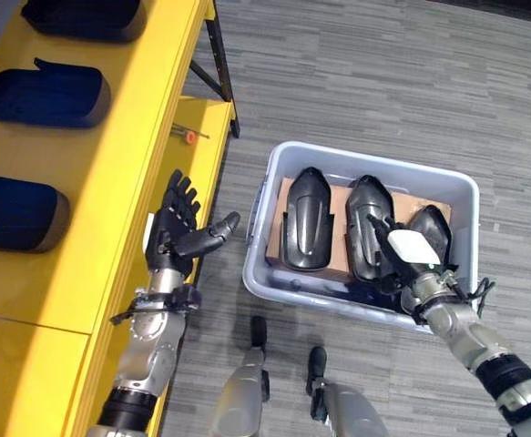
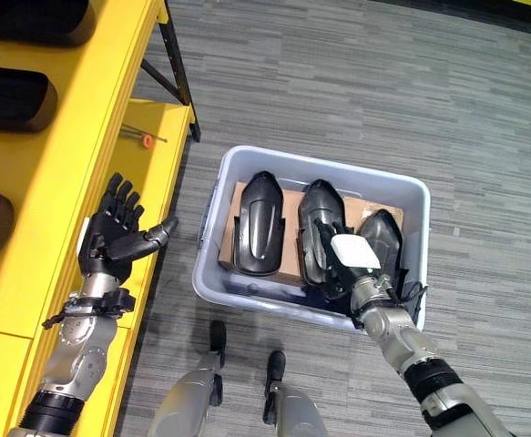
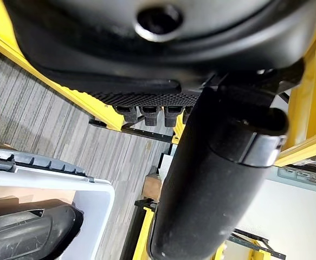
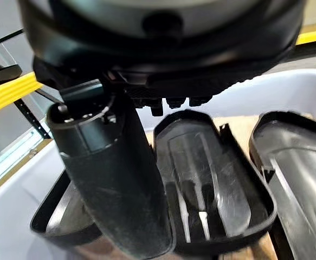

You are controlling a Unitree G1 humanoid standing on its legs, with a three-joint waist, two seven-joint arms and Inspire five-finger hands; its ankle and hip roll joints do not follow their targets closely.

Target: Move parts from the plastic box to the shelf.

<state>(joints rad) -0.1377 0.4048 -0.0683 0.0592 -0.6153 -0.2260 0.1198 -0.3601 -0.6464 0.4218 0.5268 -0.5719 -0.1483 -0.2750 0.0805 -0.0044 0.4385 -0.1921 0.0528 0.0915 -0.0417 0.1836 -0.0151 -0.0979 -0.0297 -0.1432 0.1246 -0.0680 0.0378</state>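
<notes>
**Right hand reaching into the box for the next part**

Nearest the robot, the right hand (image 1: pixel 409 259) hangs inside the near right corner of the plastic box (image 1: pixel 267 191), over the gap between the middle part (image 1: pixel 367 228) and the right part (image 1: pixel 433 232). In the right wrist view its thumb (image 4: pixel 111 179) stands straight and its fingers (image 4: pixel 171 101) show only as short tips above the middle part's hollow inside. The hand is released and grasps nothing; whether it touches a part I cannot tell.

The left hand (image 1: pixel 181 228) hovers beside the yellow shelf (image 1: pixel 110 182), well apart from the box, fingers spread straight and thumb out, empty.

Three black parts lie side by side in the box on a brown cardboard sheet (image 1: pixel 279 218); the left part (image 1: pixel 306 218) lies just beside the middle one. Farther off, the shelf already carries three dark parts (image 1: pixel 42 96) in a row, and a small orange-tipped tool (image 1: pixel 190 137) lies on its lower level.

The step in hand looks like the grasp. To do it well, the right hand should settle on one part only, most likely the middle one below its fingers, with the fingers hooked over one long rim and the thumb against the opposite side. The parts are smooth, curved shells, so a pinch on the crown would probably slip. A straight lift would keep the part clear of its neighbours and the box wall.
</notes>
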